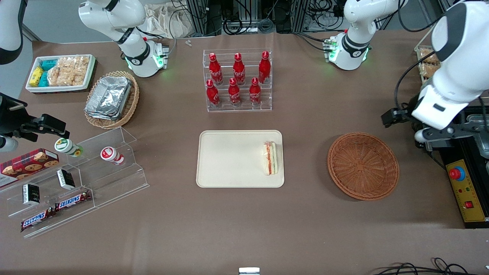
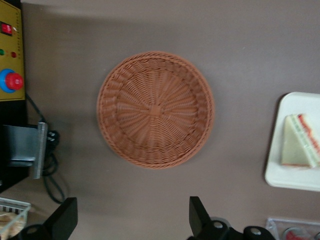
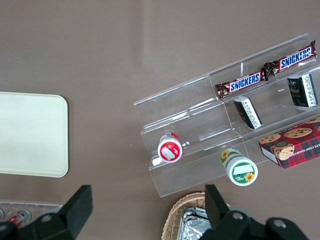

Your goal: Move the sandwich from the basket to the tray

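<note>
Your sandwich (image 1: 270, 158) rests at the tray's (image 1: 229, 179) three o'clock edge, basket (image 1: 363, 166) emptied; gripper (image 2: 131, 220), spread wide above, likely needs only retreat.

The brown table (image 1: 244, 229) is holding the tray (image 1: 229, 168) and the basket (image 1: 363, 166), with the open gripper (image 2: 132, 220) hanging above the basket.
</note>
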{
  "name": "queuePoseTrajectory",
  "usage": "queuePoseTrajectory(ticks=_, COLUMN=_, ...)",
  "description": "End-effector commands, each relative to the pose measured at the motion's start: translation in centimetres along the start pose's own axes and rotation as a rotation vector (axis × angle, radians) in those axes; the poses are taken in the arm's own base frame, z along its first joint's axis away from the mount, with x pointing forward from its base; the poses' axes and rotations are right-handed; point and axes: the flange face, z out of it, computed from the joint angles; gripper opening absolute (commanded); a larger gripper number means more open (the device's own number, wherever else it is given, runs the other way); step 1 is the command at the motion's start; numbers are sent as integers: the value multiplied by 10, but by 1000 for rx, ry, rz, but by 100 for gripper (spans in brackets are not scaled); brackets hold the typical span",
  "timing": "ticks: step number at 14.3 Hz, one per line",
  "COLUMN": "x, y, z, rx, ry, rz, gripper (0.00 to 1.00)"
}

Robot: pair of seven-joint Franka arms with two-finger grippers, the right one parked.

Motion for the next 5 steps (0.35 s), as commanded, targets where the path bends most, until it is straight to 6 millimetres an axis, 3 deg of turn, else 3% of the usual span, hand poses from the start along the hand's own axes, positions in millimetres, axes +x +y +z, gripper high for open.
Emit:
queuePoseTrajectory(ticks=1, x=-14, y=-19, z=1, rx=6, ry=4, rz=73, gripper=100)
queuePoseTrajectory(ticks=5, x=7, y=-36, z=-13, rx=-29, ry=-19, rz=122, gripper=100)
